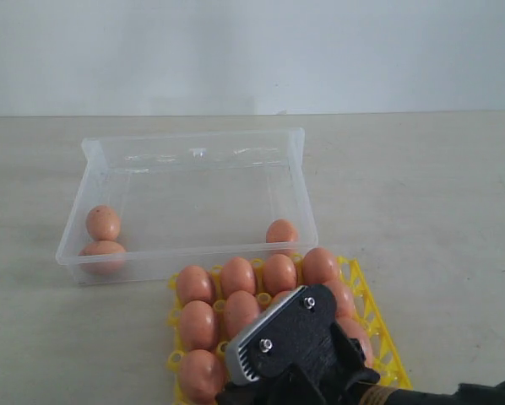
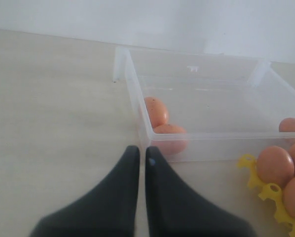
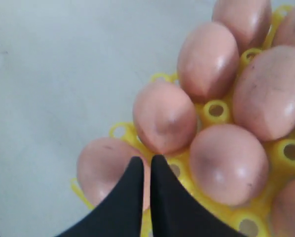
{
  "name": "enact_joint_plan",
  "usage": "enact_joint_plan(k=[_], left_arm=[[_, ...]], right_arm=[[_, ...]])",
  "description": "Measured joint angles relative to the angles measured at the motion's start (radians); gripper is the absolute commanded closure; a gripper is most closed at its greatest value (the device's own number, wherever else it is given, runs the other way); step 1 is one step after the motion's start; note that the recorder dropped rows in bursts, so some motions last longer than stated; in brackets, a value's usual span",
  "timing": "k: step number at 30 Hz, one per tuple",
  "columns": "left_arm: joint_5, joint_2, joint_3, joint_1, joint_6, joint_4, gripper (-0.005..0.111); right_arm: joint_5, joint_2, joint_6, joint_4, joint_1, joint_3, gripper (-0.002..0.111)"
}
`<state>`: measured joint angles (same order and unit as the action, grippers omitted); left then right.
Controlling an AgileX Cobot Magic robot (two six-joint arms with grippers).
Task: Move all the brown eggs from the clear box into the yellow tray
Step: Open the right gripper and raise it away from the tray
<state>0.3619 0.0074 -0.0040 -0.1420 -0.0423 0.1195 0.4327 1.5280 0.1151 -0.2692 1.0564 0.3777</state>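
Three brown eggs lie in the clear box [image 1: 193, 139]: two at its left end [image 1: 103, 223] [image 1: 105, 251] and one by the front right wall [image 1: 281, 232]. Several more eggs fill cups of the yellow tray [image 1: 388, 354] in front of the box. My right gripper [image 3: 146, 160] is shut and holds nothing; it hovers just over the tray's eggs [image 3: 165, 116], and its black wrist housing [image 1: 286, 337] covers part of the tray. The left gripper [image 2: 141, 150] is shut and empty, well above the table beside the box's near corner [image 2: 142, 133], close to two eggs [image 2: 171, 137].
Box and tray stand on a pale beige table [image 1: 438, 211] with a white wall [image 1: 252, 51] behind. The tray's front edge runs off the bottom of the exterior view under the right arm.
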Motion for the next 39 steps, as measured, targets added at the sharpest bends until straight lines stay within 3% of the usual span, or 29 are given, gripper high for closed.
enact_joint_plan(k=[7,16,29,34,39], left_arm=[[0.000,0.000,0.000,0.000,0.000,0.000,0.103],[0.000,0.000,0.000,0.000,0.000,0.000,0.103],[0.000,0.000,0.000,0.000,0.000,0.000,0.103],[0.000,0.000,0.000,0.000,0.000,0.000,0.103],[0.000,0.000,0.000,0.000,0.000,0.000,0.103]], right_arm=[[-0.033,-0.167,-0.230,-0.057,0.000,0.070,0.109],[-0.218,-0.162,-0.664,-0.233,0.000,0.399,0.109],[0.114,-0.034,-1.157,-0.328,0.000,0.684,0.109],[0.123,0.028,-1.513,-0.626,0.000,0.866,0.109],[0.127,0.134,-2.053,-1.157,-0.002,1.099,0.109]])
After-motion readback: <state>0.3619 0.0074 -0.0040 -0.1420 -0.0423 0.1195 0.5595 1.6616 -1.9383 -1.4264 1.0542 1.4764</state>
